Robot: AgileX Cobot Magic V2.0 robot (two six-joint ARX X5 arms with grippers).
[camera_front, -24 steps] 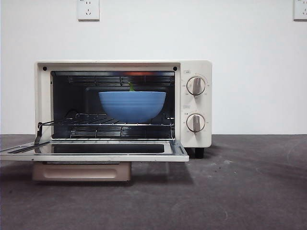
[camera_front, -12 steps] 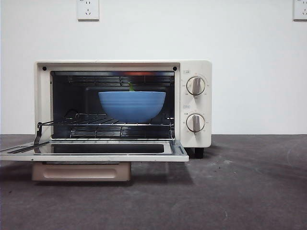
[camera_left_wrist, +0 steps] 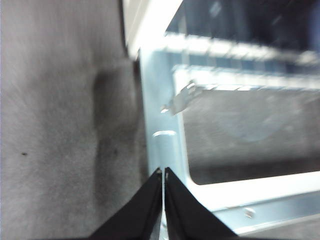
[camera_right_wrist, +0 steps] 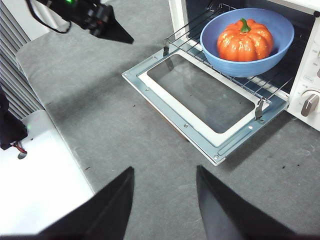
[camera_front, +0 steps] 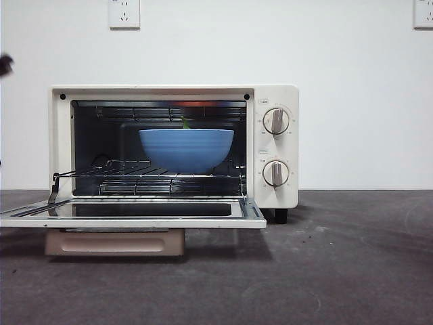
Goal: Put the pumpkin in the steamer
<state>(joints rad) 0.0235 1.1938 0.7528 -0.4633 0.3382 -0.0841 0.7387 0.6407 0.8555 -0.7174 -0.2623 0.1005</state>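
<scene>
The cream-white steamer (camera_front: 274, 95) stands with its door (camera_front: 135, 220) folded down flat. A blue bowl (camera_front: 186, 149) sits on the wire rack inside. The orange pumpkin (camera_right_wrist: 245, 40) lies in the bowl (camera_right_wrist: 250, 65); the front view shows only its green stem (camera_front: 185, 123). My left gripper (camera_left_wrist: 163, 171) is shut and empty, above the door's left corner. It shows as a black tip (camera_front: 5, 64) in the front view, and in the right wrist view (camera_right_wrist: 120, 35). My right gripper (camera_right_wrist: 165, 170) is open and empty, high over the table in front of the door (camera_right_wrist: 200, 107).
The open door sticks out toward the front, with its beige handle (camera_front: 115, 242) below it. Two knobs (camera_front: 276, 122) are on the steamer's right panel. A white surface (camera_right_wrist: 40, 170) lies beside the grey table (camera_right_wrist: 125, 130).
A black gripper tip has come into the front view at the upper left edge. The steamer, bowl and pumpkin have not moved.
</scene>
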